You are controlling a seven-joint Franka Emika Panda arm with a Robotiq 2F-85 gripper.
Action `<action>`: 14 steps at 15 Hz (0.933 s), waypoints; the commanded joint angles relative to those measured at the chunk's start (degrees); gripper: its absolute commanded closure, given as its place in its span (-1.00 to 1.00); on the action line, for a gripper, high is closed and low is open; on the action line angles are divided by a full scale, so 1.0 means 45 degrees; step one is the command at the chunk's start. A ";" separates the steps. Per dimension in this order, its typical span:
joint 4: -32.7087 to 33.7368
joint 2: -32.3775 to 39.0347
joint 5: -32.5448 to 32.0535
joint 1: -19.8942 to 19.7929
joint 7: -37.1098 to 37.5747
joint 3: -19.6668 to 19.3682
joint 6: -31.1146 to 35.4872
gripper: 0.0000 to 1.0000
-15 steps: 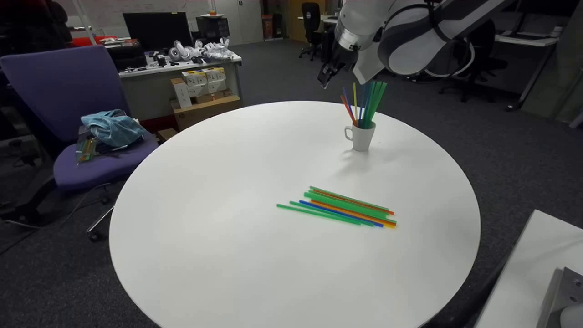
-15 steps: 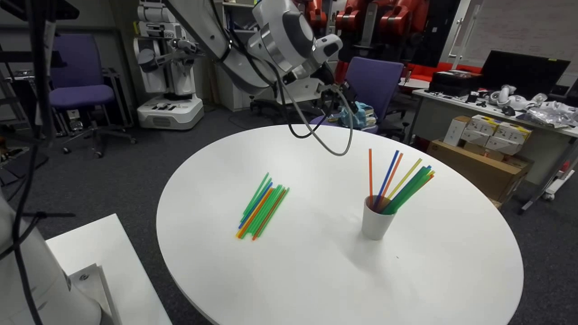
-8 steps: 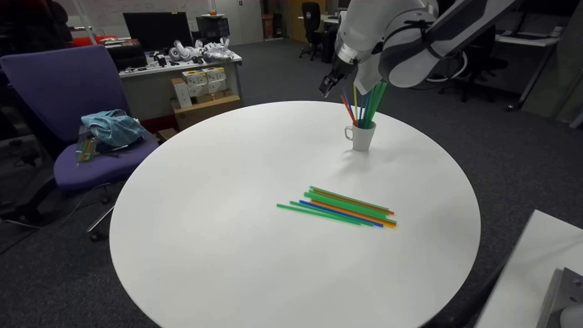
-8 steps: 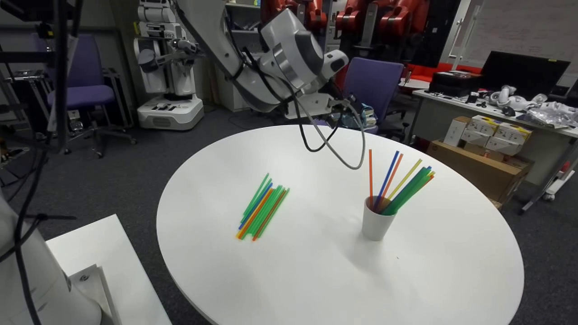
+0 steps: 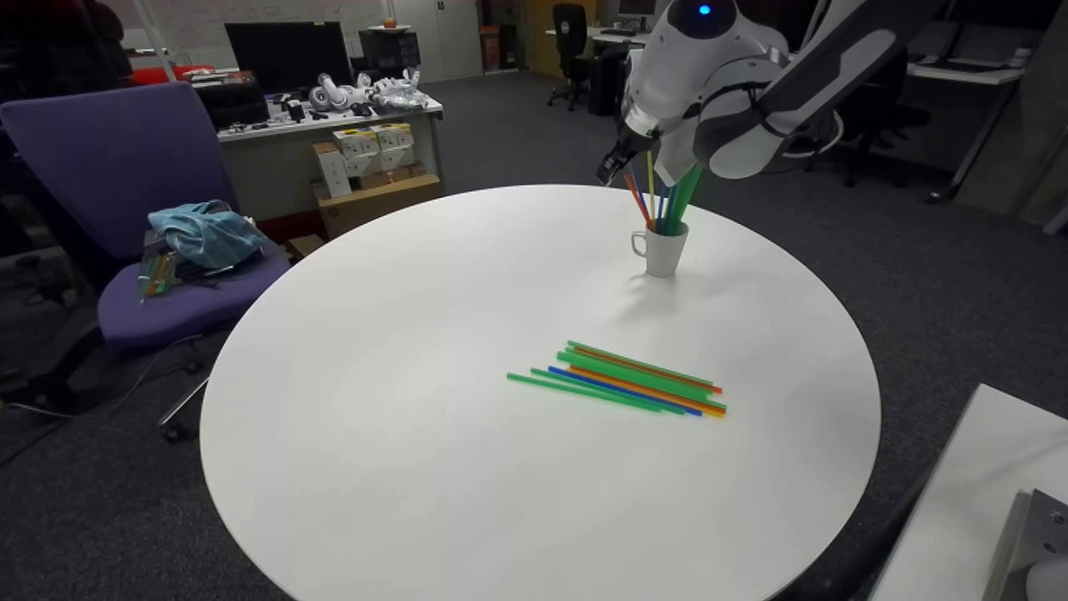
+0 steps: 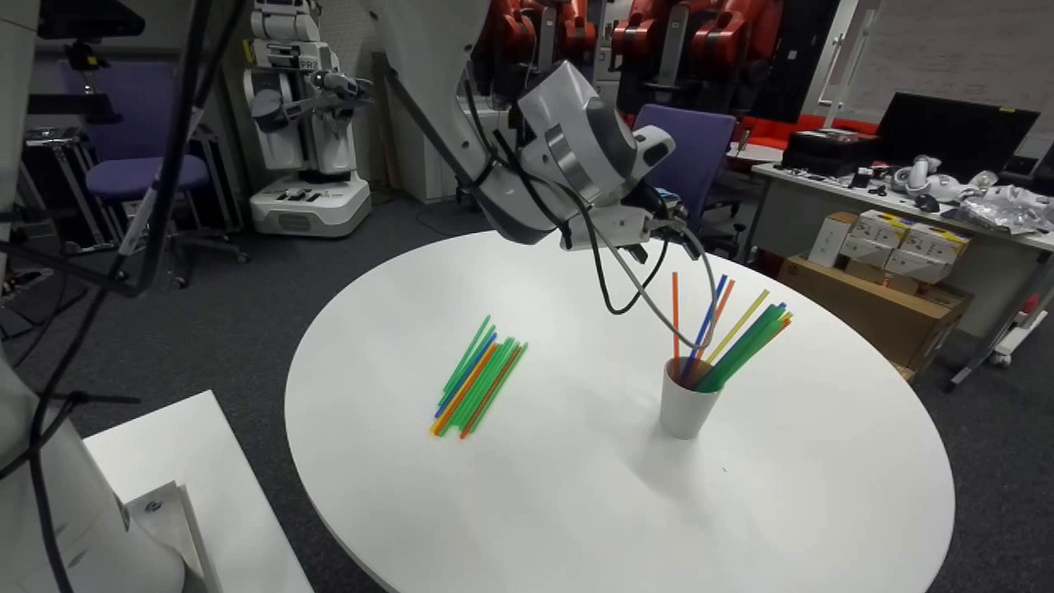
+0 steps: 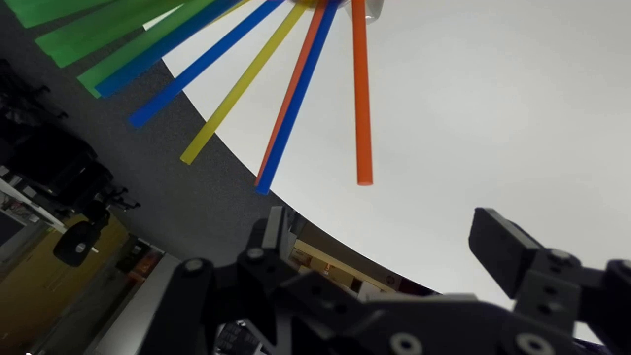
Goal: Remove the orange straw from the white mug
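Observation:
The white mug (image 5: 663,254) stands upright on the round white table, also seen in an exterior view (image 6: 687,410). It holds green, blue, yellow and orange straws. One orange straw (image 6: 676,317) stands apart at the mug's side; it also shows in an exterior view (image 5: 636,200) and the wrist view (image 7: 363,98). A second orange straw (image 7: 292,96) lies against a blue one. My gripper (image 7: 380,217) is open and empty, above and beside the mug (image 5: 612,171). In the wrist view the separate orange straw's free end points between the fingertips, short of them. Most of the mug is outside the wrist view.
A bundle of loose green, blue, yellow and orange straws (image 5: 630,380) lies on the round table (image 5: 375,417). Grey and black cables (image 6: 659,305) hang from the wrist close to the mug's straws. A purple chair (image 5: 158,192) stands beyond the table edge.
The arm has come down and closer to the mug, moving right in both exterior views. The hanging cable now passes in front of the straws. Mug and straws have not moved.

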 commanded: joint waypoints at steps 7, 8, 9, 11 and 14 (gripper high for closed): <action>0.1064 0.1090 0.0099 -0.0109 0.0106 -0.0302 0.0290 -1.00; 0.1063 0.1118 0.0188 -0.0144 0.0055 -0.0257 0.0243 -0.97; 0.1079 0.1158 0.0238 -0.0147 0.0050 -0.0252 0.0205 -0.72; 0.1071 0.1215 0.0351 -0.0188 -0.0008 -0.0208 0.0127 -0.44; 0.1076 0.1248 0.0436 -0.0202 -0.0036 -0.0205 0.0018 0.01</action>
